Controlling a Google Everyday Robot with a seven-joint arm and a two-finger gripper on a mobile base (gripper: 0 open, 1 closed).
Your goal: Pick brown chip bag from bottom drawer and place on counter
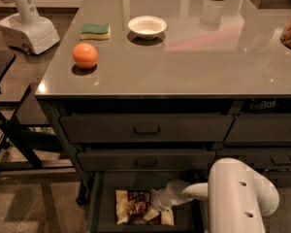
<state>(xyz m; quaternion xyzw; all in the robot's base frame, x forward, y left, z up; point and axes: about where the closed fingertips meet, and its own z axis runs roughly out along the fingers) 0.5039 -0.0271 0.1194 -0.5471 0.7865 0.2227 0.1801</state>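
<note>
Glossy grey-brown stone-like tabletop (pixel 184 67), reflective, rounded corner. It carries a smooth round orange (pixel 85 55) near the front-left corner, and a green-and-yellow foam sponge (pixel 94 31) and a shallow white bowl (pixel 147 26) nearer the back edge.

Open bottom drawer (pixel 99 203), dark and boxy, contains a crinkly brown chip bag (pixel 133 208) with cream ends, lying flat.

White arm's gripper (pixel 157 205) sits inside the drawer against the bag's right side; its grip cannot be told.

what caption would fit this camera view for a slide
Robot gripper inside the open bottom drawer at the brown chip bag, below a counter holding an orange, sponge and bowl.
</note>
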